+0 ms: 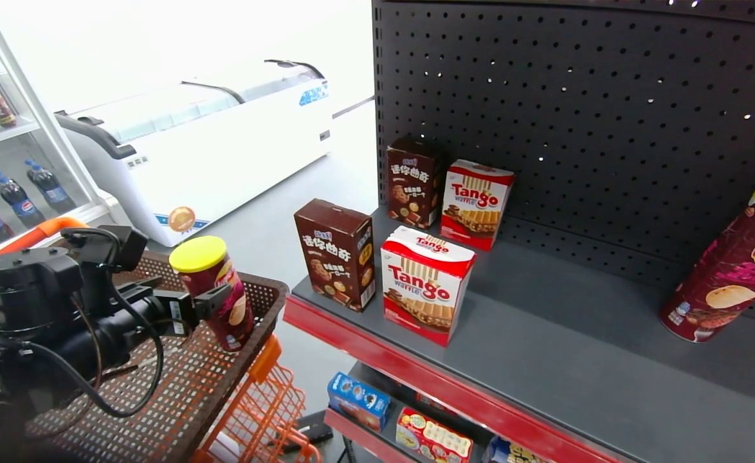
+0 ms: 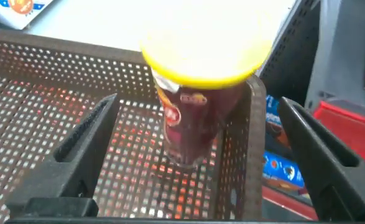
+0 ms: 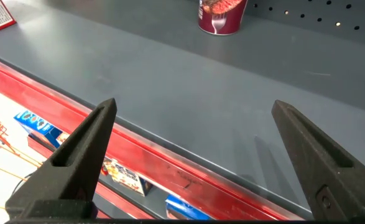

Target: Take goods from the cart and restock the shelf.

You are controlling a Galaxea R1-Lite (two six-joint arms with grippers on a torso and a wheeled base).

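Restocking part done: boxes (image 1: pixel 426 284) and a leaning can (image 1: pixel 728 270) occupy the shelf (image 1: pixel 545 347); a yellow-lidded can (image 1: pixel 215 289) stands in the cart (image 1: pixel 268 290), left gripper (image 2: pixel 198 109) spread astride it, apparently not touching; right gripper (image 3: pixel 194 109) spread above the shelf.

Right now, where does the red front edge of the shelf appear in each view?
Head view: the red edge runs diagonally from centre to lower right.
Left wrist view: beyond the cart corner, at.
Right wrist view: bordering the grey shelf top, at.
Shared landmark: the blue box beneath it.
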